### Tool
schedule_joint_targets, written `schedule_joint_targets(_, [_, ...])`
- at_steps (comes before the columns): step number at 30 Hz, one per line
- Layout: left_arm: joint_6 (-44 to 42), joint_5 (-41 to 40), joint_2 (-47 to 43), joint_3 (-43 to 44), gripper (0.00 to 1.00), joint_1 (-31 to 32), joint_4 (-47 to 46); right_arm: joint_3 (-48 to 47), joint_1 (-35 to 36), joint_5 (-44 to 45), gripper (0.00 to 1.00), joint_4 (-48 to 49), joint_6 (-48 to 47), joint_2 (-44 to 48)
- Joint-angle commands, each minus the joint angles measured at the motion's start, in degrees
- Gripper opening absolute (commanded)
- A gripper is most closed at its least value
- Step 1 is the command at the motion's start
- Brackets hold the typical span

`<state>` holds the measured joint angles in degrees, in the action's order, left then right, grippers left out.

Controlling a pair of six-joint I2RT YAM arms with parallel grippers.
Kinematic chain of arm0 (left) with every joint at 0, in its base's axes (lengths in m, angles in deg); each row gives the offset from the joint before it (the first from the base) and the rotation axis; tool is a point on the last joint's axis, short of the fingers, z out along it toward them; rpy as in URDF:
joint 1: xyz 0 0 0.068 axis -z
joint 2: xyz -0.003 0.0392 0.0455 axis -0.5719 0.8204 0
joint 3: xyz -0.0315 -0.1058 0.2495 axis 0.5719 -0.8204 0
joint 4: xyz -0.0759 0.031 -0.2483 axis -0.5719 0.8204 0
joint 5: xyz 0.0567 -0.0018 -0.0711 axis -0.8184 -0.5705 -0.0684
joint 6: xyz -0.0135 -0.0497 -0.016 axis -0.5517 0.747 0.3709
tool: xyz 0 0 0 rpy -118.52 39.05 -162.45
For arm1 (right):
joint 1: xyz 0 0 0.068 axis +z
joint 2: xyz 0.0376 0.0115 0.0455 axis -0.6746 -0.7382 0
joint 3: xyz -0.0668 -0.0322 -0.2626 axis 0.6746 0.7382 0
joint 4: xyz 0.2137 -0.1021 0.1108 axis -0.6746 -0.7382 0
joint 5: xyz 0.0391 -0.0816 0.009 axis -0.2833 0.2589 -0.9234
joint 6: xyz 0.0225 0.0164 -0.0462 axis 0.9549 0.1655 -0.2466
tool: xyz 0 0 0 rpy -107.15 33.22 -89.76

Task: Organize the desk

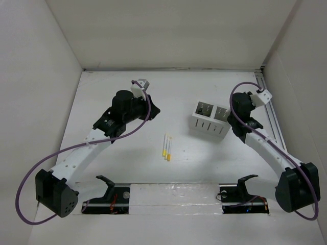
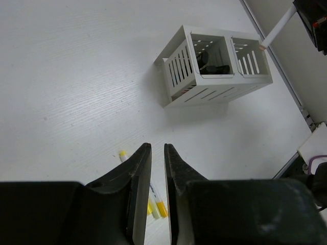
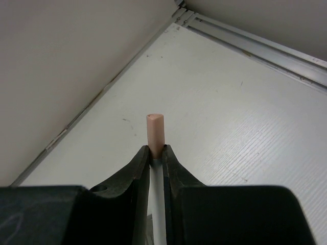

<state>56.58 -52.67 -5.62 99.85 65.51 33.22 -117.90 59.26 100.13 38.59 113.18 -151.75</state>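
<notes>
No writing is large enough to read. The desk (image 1: 153, 87) is flat, matte white and faintly ribbed. It spreads beneath both pincers, walled by white panels (image 1: 168, 30), with one metal rail (image 3: 255, 41) ahead of the right pincer (image 3: 156, 148).

That pincer is clenched on one white marker (image 3: 155, 127), whose peach end stands just past its tips. The left pincer (image 2: 158, 148) has its jaws drawn nearly together and grips nothing. Three pens (image 2: 159, 206) lie side by side under it. One white slotted holder (image 2: 204, 94) with two compartments stands ahead of it, well apart; something dark sits in one compartment.
</notes>
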Motion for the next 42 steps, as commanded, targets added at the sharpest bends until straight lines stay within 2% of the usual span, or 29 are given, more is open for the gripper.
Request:
schedule_joint_targets(1, [0.19, 1.1, 0.36, 1.08, 0.13, -0.22, -2.55, -0.57, 1.61, 2.54, 0.0, 5.58, -1.71, 0.95])
schedule_joint_targets(9, [0.28, 1.28, 0.71, 1.17, 0.13, -0.22, -2.55, 1.37, 4.6, 4.47, 0.0, 5.07, -1.63, -2.12])
schedule_joint_targets(20, [0.11, 1.02, 1.68, 1.34, 0.13, -0.22, -2.11, -1.27, 6.27, 6.32, 0.0, 2.86, -0.83, -8.18])
schedule_joint_targets(27, [0.19, 0.05, 1.94, 1.52, 0.13, -0.22, -1.68, -2.93, 10.4, 7.9, 0.0, 0.32, 0.13, -10.82])
schedule_joint_targets(29, [0.19, -0.21, 1.76, 1.52, 0.14, -0.22, -1.85, -3.63, 11.72, 8.86, 0.05, -0.82, 0.83, -11.27])
schedule_joint_targets(30, [0.19, -0.82, 1.68, 1.52, 0.18, -0.22, -1.85, -3.81, 11.72, 8.95, 0.09, -1.17, 1.1, -11.27])
schedule_joint_targets(31, [0.19, -0.83, 1.94, 1.61, 0.19, -0.22, -1.76, -3.9, 12.42, 9.22, 0.18, -1.53, 1.36, -11.27])
schedule_joint_targets(33, [0.19, -0.39, 2.46, 1.78, 0.24, -0.22, -1.5, -4.52, 13.04, 9.48, 0.28, -2.58, 1.72, -10.92])
schedule_joint_targets(35, [0.02, -0.3, 2.03, 1.7, 0.28, -0.22, -1.67, -4.95, 14.53, 9.48, 0.42, -3.54, 1.81, -8.73])
schedule_joint_targets(36, [0.02, -0.3, 2.03, 1.7, 0.28, -0.22, -1.67, -4.96, 14.54, 9.48, 0.42, -3.55, 1.8, -8.72])
schedule_joint_targets(40, [0.11, -0.57, 2.2, 1.7, 0.28, -0.22, -1.41, -4.87, 15.85, 5.72, 0.58, -3.55, -0.12, -2.15])
schedule_joint_targets(42, [0.11, -0.13, 1.77, 1.61, 0.27, -0.22, -1.76, -4.0, 16.64, -0.42, 0.59, -3.12, -1.53, -0.2])
